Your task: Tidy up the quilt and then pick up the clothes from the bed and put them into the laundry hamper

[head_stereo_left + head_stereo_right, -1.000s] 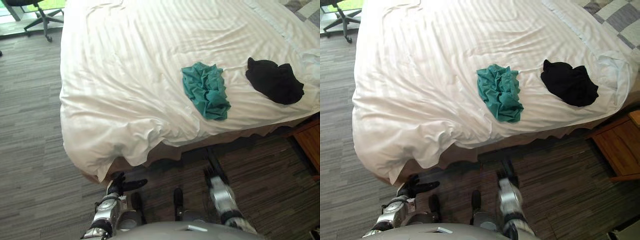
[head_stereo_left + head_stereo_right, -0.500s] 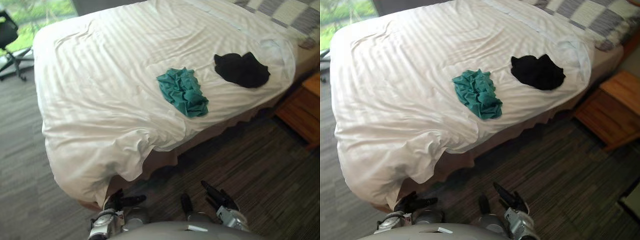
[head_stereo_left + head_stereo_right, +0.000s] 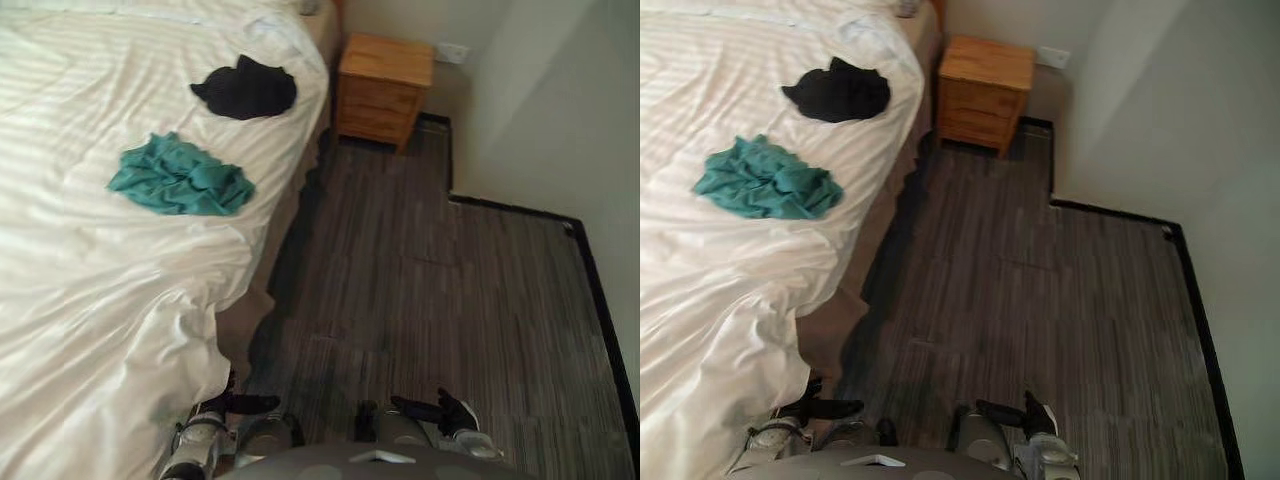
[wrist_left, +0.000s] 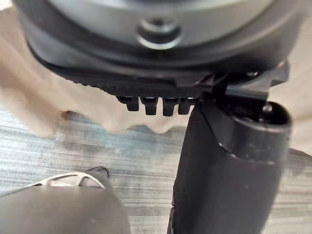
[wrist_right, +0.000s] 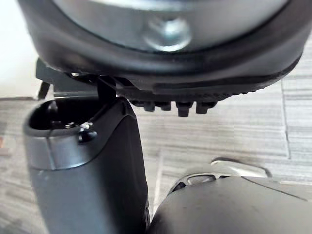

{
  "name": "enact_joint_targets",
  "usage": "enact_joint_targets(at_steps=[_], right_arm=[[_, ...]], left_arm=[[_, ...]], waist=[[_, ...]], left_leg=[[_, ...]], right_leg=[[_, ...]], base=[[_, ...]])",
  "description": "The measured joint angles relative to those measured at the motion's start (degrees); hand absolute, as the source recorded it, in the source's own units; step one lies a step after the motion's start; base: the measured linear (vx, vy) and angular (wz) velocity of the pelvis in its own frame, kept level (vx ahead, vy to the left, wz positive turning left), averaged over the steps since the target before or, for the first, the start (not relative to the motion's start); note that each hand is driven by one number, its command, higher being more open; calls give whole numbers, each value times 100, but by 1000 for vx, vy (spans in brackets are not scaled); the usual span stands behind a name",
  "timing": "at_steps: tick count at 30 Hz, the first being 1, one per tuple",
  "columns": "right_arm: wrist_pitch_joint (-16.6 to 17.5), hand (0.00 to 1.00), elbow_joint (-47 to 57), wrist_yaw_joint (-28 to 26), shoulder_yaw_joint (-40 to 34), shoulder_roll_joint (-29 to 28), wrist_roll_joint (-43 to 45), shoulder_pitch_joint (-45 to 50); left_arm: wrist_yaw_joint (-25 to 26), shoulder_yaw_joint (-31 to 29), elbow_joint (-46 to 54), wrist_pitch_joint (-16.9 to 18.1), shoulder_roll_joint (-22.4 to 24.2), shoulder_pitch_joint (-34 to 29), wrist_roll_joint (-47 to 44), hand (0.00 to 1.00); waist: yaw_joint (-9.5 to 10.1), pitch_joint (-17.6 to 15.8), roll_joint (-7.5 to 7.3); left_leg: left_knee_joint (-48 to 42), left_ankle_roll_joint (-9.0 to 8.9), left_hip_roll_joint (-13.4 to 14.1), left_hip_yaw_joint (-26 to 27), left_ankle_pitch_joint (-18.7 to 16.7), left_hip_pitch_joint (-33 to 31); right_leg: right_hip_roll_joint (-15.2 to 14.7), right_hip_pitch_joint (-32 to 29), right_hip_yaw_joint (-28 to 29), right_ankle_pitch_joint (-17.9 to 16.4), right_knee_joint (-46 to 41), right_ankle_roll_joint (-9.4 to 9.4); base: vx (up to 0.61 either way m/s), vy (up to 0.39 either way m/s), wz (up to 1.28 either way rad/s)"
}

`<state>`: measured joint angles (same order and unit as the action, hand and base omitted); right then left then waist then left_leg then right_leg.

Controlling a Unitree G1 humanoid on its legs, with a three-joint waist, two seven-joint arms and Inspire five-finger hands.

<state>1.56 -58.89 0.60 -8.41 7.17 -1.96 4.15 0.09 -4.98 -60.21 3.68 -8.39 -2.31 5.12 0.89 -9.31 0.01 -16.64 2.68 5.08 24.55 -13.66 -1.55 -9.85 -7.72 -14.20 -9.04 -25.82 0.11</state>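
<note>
Teal garment (image 3: pixel 180 178), black garment (image 3: pixel 245 90) on quilt (image 3: pixel 80 300)

One white quilt (image 3: pixel 80 300), one teal garment (image 3: pixel 180 180), one black garment (image 3: pixel 245 90), one wooden nightstand (image 3: pixel 383 88)

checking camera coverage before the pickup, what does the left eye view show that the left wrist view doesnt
Left eye view: the teal garment and black garment on the white quilt, the wooden nightstand, and the right hand, open. Left wrist view: the left hand from close up, open, holding nothing. Both: that hand, the tan bed skirt and the striped floor.
</note>
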Motion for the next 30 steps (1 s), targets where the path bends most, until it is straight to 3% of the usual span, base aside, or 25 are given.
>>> enact_joint_targets(at_steps=[1, 3, 4, 5, 7, 8, 10, 13, 15, 17, 23, 30], right_arm=[[0, 100, -16, 1, 1, 0, 1, 11], [6, 100, -114, -4, 12, -29, 6, 34], [15, 100, -180, -3, -2, 5, 9, 40], [18, 100, -238, 10, -56, 122, 13, 48], [8, 100, -366, 27, -95, 188, 16, 62], [0, 100, -413, 50, -116, 177, 27, 82], [-1, 100, -423, 62, -152, 142, 50, 162], [-1, 100, -443, 105, -308, 58, 170, 225], [2, 100, -442, 129, -390, 105, 346, 180], [2, 100, -440, 168, -558, 200, 485, 179], [-20, 100, -443, 202, -917, 36, 562, 174], [-19, 100, -429, 174, -897, -48, 561, 1]], left_arm=[[-1, 32, -2, -6, 1, -44, -2, 100], [-14, 98, -1, -12, -72, -57, -16, 100], [-34, 173, -16, -16, -49, -35, -34, 100], [-39, 238, 12, 1, 56, -51, -45, 100], [-40, 238, 3, 1, 138, -157, -97, 100], [-27, 223, 3, 1, 149, -190, -180, 100], [-12, 157, 0, 2, 142, -231, -343, 100], [26, -51, -2, 11, 158, -223, -763, 100], [59, -183, -6, 20, 216, -177, -1143, 100], [54, -184, -29, 20, 371, -84, -1213, 100], [-30, -307, -87, -9, 502, -80, -1248, 100], [-64, -431, -113, -12, 473, -115, -1126, 100]], waist=[[-4, 0, 6], [21, 99, -168], [54, 144, -93], [51, 208, 76], [55, 313, 246], [62, 320, 258], [72, 297, 216], [71, 261, 185], [78, 227, 154], [50, 181, 237], [62, 152, 303], [64, 172, 297]], left_leg=[[-20, -34, 33, 114, 20, 23], [-17, -212, -22, 232, 92, 1], [54, -320, -60, 89, 133, -88], [218, -345, -40, -214, 261, -175], [508, -409, 80, -87, 447, -142], [565, -461, 158, 57, 490, -108], [436, -529, 297, 178, 449, -120], [9, -596, 532, 41, 287, -175], [-93, -605, 458, -710, 267, -275], [69, -650, 336, -1028, 296, -258], [1013, -633, 68, -1075, 610, 245], [1258, -634, 28, -1190, 717, 489]], right_leg=[[-109, 101, 15, -57, -19, 49], [-184, 169, 151, -154, 369, 322], [-20, 303, 303, -180, 983, 497], [211, 371, 404, 134, 1536, 505], [447, 522, 577, 602, 2310, 450], [572, 668, 715, 882, 2735, 401], [704, 781, 874, 1085, 3033, 302], [892, 799, 1021, 1136, 3032, 225], [938, 786, 1130, 1159, 3029, 180], [880, 772, 1097, 1161, 3029, 177], [691, 914, 933, 1159, 3029, 210], [679, 1105, 800, 1133, 3027, 241]], base=[[-135, -202, -72], [-109, -217, -59], [-114, -205, -63], [-107, -175, -66], [-52, -143, -69], [-11, -137, -69], [14, -146, -57], [-13, -138, -39], [-2, -111, -31], [-1, 10, 7], [9, 32, 15], [15, 5, 9]])
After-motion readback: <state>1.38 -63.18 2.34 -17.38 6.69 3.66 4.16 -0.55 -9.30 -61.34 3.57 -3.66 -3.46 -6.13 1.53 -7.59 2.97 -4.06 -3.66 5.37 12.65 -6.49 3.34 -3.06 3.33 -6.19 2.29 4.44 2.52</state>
